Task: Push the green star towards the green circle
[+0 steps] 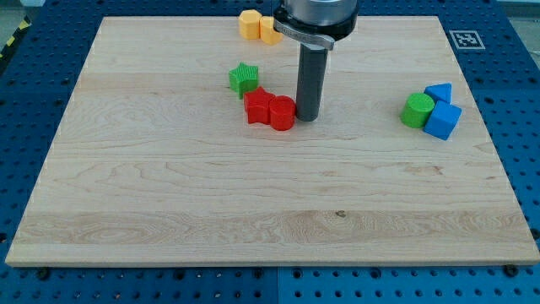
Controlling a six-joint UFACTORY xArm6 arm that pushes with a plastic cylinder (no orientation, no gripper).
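Note:
The green star sits on the wooden board, left of centre near the view's top. The green circle is a cylinder at the view's right, touching two blue blocks. My tip rests on the board right of the green star, beside and about touching the right side of a red cylinder. The red cylinder and a red star-like block lie between my tip and the green star, just below the star.
Two blue blocks touch the green circle's right side. Two yellow blocks sit at the board's top edge, partly behind the arm. The board's edges border a blue perforated table.

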